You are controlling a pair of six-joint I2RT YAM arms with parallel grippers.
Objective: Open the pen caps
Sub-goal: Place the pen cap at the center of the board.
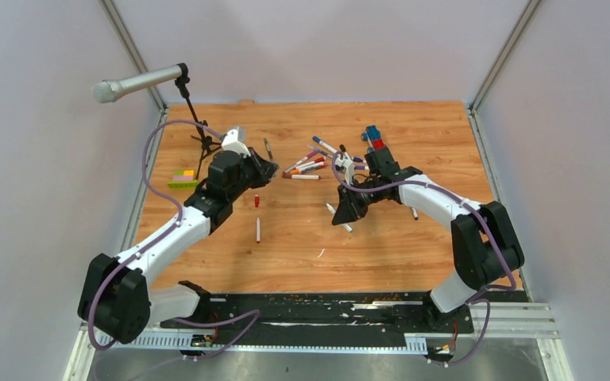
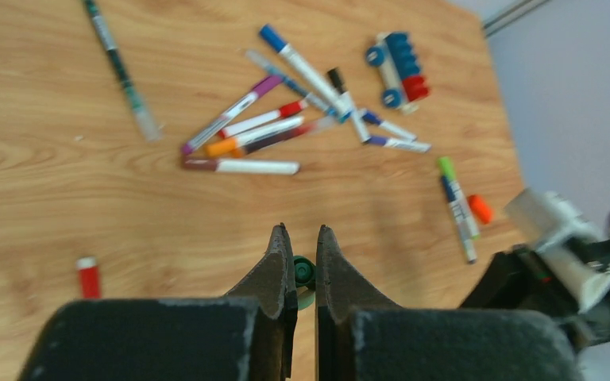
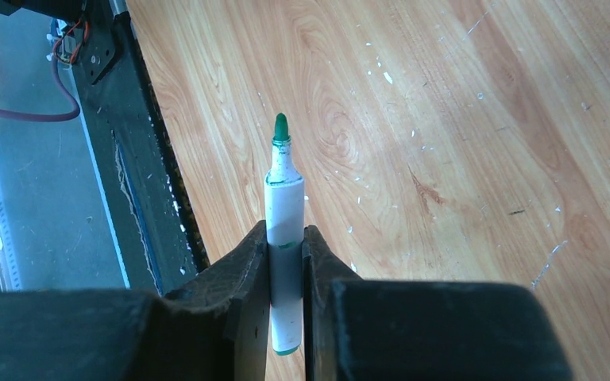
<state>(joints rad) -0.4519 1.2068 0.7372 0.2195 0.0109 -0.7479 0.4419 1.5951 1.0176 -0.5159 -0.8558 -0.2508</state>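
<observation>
A warm wooden tabletop (image 1: 365,254) lies under the left gripper (image 2: 299,232) and stretches ahead of its fingers (image 2: 274,262). Beyond them rise plain pale walls (image 1: 318,48), with metal corner posts (image 1: 504,51), evenly lit.

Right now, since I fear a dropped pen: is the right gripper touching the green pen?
Touching. The right wrist view shows the green pen pinched between both fingers of the right gripper, no gap on either side, its tip bare.

The left hand (image 2: 302,231) pinches a small green cap (image 2: 303,273) between nearly closed fingers above the wooden bench (image 2: 63,198). Beyond it, a jumble of pens (image 2: 254,139) lies near a blue-and-red toy car (image 2: 397,67). A red cap (image 2: 87,278) lies apart at left.
</observation>
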